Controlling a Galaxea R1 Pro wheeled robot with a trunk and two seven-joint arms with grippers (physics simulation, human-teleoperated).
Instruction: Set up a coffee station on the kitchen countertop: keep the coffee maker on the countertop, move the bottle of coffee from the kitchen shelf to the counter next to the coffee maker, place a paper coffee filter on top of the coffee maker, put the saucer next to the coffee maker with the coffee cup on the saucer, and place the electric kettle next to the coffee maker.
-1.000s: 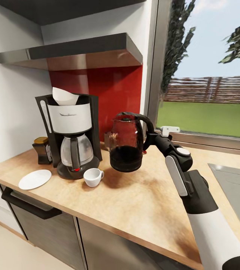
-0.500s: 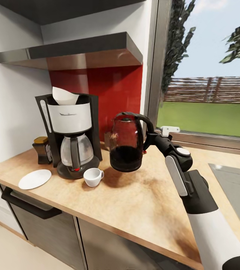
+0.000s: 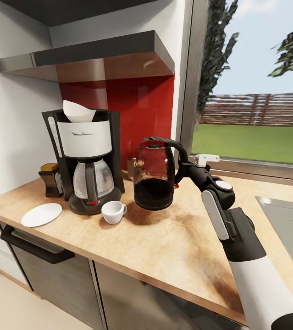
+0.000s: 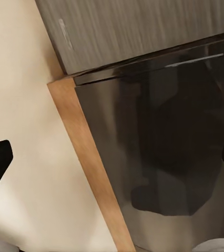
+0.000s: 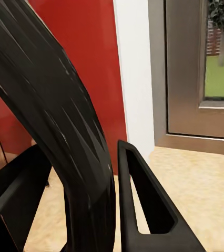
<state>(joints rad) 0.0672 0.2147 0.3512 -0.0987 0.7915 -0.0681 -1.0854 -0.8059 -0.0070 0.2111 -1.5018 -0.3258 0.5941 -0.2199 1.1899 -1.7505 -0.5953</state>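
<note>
Counter stock as I see it from the head camera, left to right:

- Coffee jar (image 3: 51, 178): on the counter (image 3: 174, 247), just left of the coffee maker, against the wall
- Saucer (image 3: 41, 214): flat on the counter near the front edge, bare, apart from the cup
- Coffee maker (image 3: 87, 158): upright on the counter, carafe seated in it
- Filter (image 3: 77, 111): white cone resting in the top of the coffee maker
- Cup (image 3: 113, 212): on the counter in front of the coffee maker base, handle to the right
- Kettle (image 3: 154, 173): upright, right of the coffee maker; whether its base touches the counter or hangs just above it I cannot tell
- Right gripper (image 3: 184, 168): my right claw is clamped on the kettle's loop handle, to the kettle's right; in the right wrist view the handle (image 5: 54, 121) runs between the two fingers (image 5: 143, 205)
- Left gripper: I cannot tell its state; the left wrist view looks at a cabinet front (image 4: 159, 147)
- Sink (image 3: 290, 229): at the far right
</note>
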